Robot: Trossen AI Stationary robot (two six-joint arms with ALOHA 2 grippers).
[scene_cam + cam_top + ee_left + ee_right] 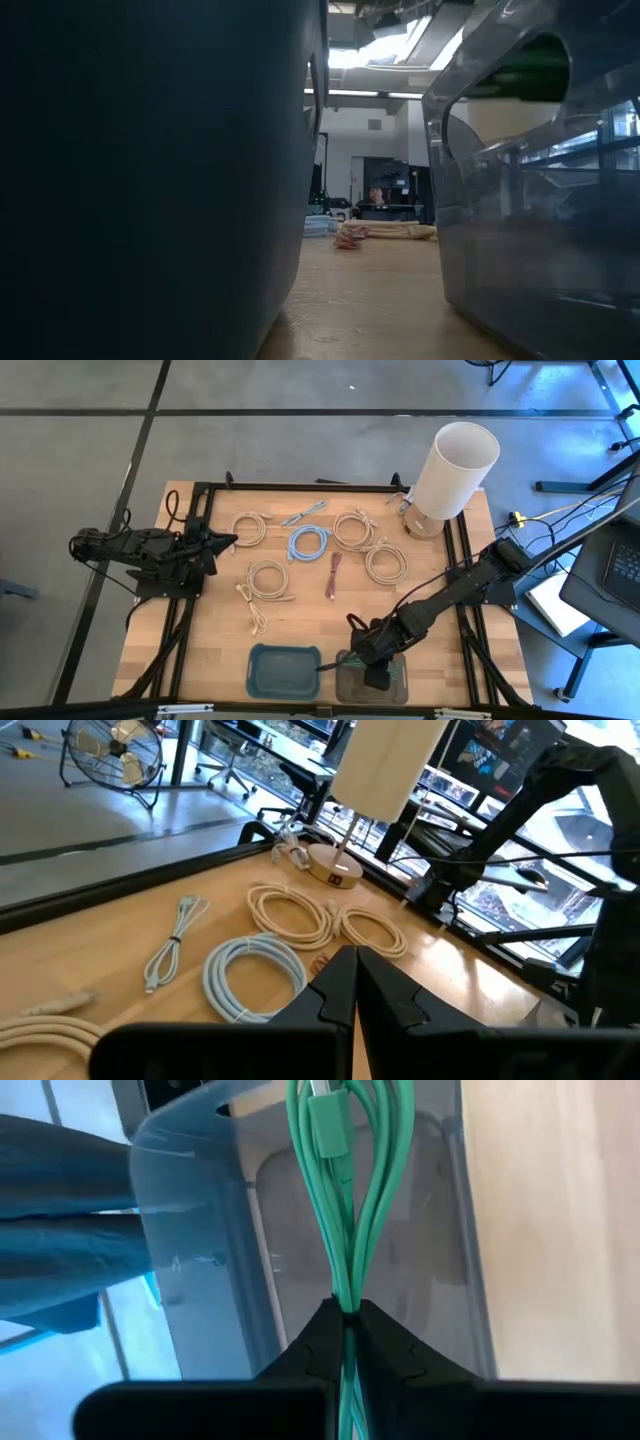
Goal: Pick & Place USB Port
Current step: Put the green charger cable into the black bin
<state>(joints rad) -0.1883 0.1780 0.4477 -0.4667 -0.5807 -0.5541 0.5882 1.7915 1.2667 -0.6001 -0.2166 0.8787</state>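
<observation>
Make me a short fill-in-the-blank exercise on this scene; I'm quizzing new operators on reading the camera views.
1. The right gripper has its fingers shut on a bundled ____ cable.
2. That cable hangs over the ____ plastic bin, beside the blue bin.
3. The left gripper, parked at the table's left edge, has its fingers ____.
4. Among the beige coils on the table lies one coiled ____ cable.

Missing words: green; clear; shut; light blue

Right end effector (375, 676) pinched closed, arm outstretched; left end effector (232, 541) closed, parked
</observation>
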